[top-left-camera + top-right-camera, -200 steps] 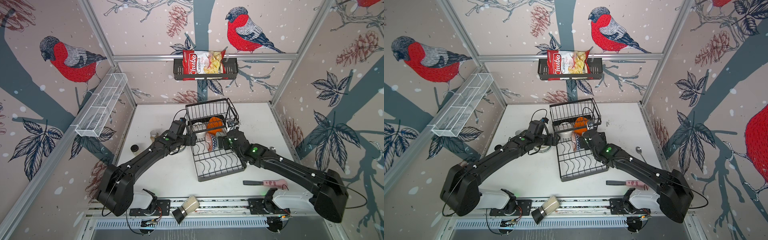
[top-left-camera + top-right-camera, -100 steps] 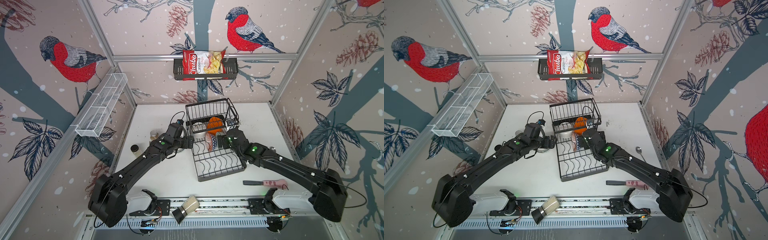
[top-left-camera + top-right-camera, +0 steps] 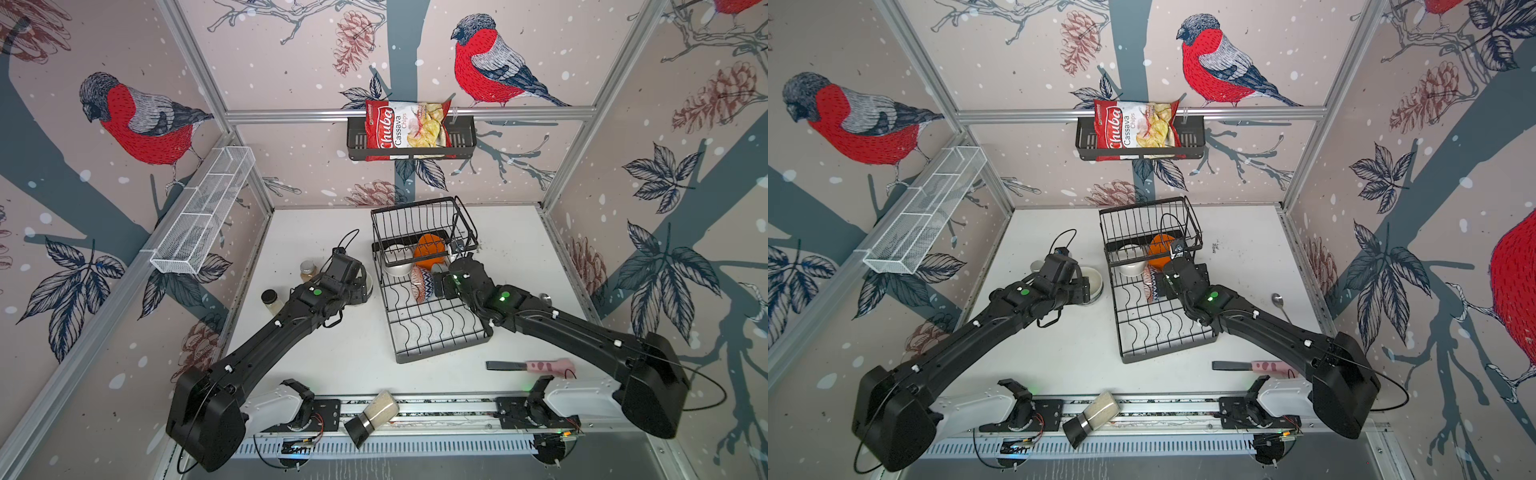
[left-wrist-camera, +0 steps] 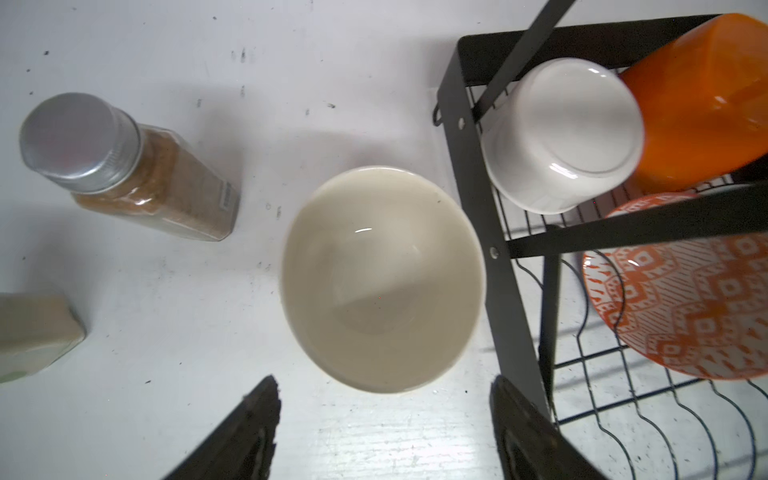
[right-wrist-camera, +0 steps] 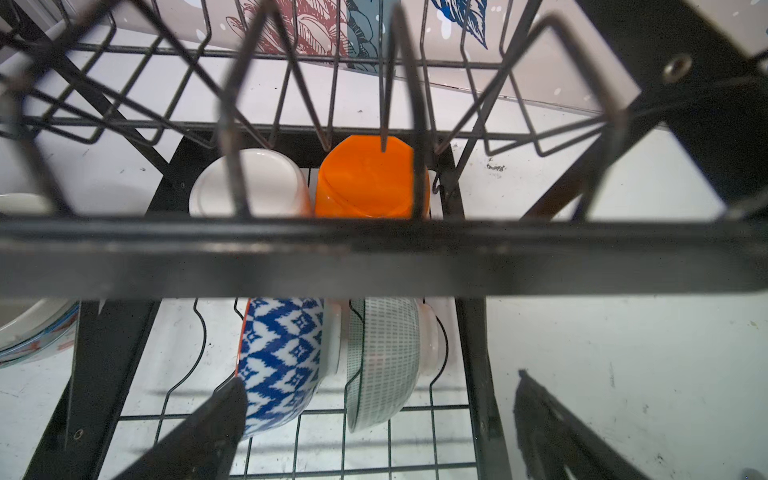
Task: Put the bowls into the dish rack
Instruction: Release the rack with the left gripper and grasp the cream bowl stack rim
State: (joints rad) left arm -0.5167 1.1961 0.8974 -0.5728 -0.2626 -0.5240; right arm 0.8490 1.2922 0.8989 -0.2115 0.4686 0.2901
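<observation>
The black wire dish rack (image 3: 436,332) (image 3: 1163,332) stands mid-table. Under its raised tier lie an upturned white bowl (image 4: 561,133) (image 5: 253,183) and an orange bowl (image 4: 698,95) (image 5: 365,183). A blue-patterned bowl with an orange-red inside (image 5: 282,357) (image 4: 685,303) and a green-patterned bowl (image 5: 386,357) stand on edge in the slots. My right gripper (image 5: 379,378) (image 3: 440,286) is open around these two; one finger is beside the blue bowl, the other outside the rack's side. A cream bowl (image 4: 382,278) (image 3: 1094,280) sits upright on the table by the rack. My left gripper (image 4: 384,378) (image 3: 361,286) hangs open over its near rim, holding nothing.
Two spice jars (image 3: 308,270) (image 3: 270,299) stand left of the cream bowl. Another jar (image 3: 376,415) lies on the front rail. A pink-handled tool (image 3: 532,366) and a spoon (image 3: 1278,299) lie to the right. A chips bag (image 3: 409,129) and a white mesh shelf (image 3: 203,220) hang on the walls.
My left arm has drawn back a little from the rack's side to above the cream bowl, and its jaws have narrowed somewhat. The right arm has stayed put.
</observation>
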